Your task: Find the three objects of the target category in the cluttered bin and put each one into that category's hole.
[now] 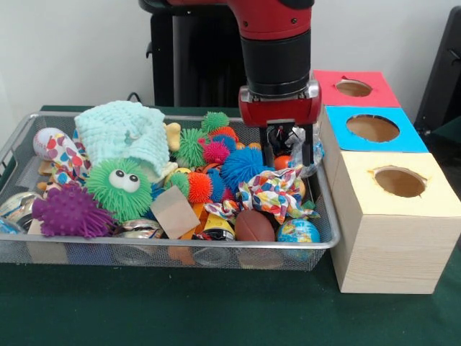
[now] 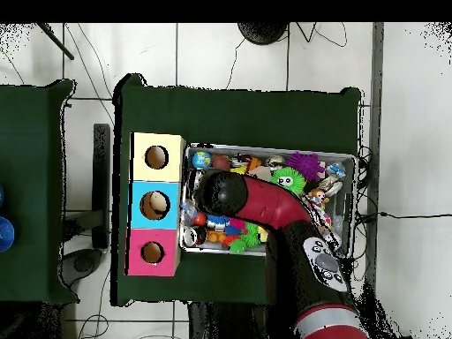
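Big picture first: on the green worktop (image 1: 144,310) the wire bin (image 1: 180,249) lay with its long axis square to the row of three boxes, short end butted up near them. The boxes were yellow-topped (image 1: 392,223), blue-topped (image 1: 407,140) and red-topped (image 1: 378,92), and every hole faced straight up. The claw (image 1: 289,148) hung down at that same end of the bin, just beside the blue spiky ball (image 1: 241,166) and above the patterned cloth (image 1: 277,193). It was spread open; something clear and crinkly (image 1: 311,155) sat right by it. My guess is it was still at the searching and picking stage. If so, it wanted to come straight down on one toy, not rake the pile, and lift clear of the bin wall before swinging to a hole. I couldn't say which category was the target.
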`<move>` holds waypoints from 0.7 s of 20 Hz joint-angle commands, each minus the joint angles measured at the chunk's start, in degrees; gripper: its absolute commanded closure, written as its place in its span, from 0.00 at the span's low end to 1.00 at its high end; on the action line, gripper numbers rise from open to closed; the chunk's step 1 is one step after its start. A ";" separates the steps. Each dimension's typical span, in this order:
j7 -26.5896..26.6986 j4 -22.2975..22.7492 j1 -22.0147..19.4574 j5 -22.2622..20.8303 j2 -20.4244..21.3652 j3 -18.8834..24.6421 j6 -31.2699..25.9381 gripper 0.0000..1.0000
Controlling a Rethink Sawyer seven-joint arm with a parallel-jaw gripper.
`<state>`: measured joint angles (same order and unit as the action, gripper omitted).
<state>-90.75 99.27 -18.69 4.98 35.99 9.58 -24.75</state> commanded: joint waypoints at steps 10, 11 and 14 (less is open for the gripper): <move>-6.42 -1.95 6.83 -5.02 -3.26 -5.95 -1.14 0.00; -6.35 -1.45 6.56 -4.94 -3.78 -5.66 -0.37 0.00; -6.40 -0.67 6.44 -5.59 -5.28 -6.01 1.38 0.00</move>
<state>-90.75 99.03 -11.08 2.36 35.23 4.93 -24.66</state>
